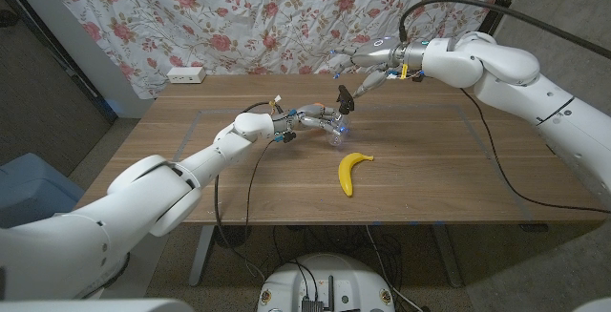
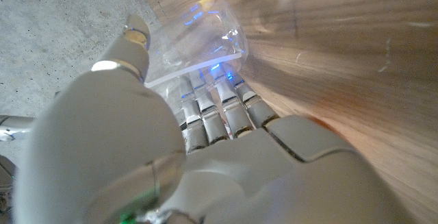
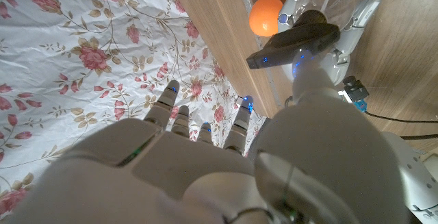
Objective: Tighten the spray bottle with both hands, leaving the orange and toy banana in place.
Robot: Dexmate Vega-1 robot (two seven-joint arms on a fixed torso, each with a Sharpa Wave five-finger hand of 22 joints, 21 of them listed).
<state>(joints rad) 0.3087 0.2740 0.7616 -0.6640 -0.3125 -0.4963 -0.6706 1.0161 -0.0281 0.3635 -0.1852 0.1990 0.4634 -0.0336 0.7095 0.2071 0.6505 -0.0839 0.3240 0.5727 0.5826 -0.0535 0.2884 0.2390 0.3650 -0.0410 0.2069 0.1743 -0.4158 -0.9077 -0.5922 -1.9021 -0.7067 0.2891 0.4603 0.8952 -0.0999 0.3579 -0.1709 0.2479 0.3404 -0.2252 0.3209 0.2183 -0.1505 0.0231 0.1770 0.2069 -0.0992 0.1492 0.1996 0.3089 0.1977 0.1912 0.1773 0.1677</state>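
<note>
We have the clear spray bottle point(image 1: 336, 133) near the middle of the wooden table point(image 1: 430, 178), wrapped in our left hand point(image 1: 310, 119), fingers curled round its body. In the left wrist view the bottle point(image 2: 205, 39) sits inside those fingers point(image 2: 205, 114). Its black spray head point(image 1: 344, 97) sticks up above that grip. Our right hand point(image 1: 368, 69) hovers just beyond the head; the thumb looks to be at or touching the black head point(image 3: 294, 42) in the right wrist view, but we cannot tell if it is actually pinching it. The other fingers are spread.

We judge the step in hand is getting a grip on the head to twist it. To do it well: keep the left hand firm so the bottle doesn't spin or slide, close the right fingers on the collar or head from both sides, then turn with the wrist without pushing sideways.

The toy banana point(image 1: 351, 171) lies on the near side, close to the bottle; the orange point(image 3: 265, 15) sits close behind it. Keep the bottle where it is so neither gets nudged.
</note>
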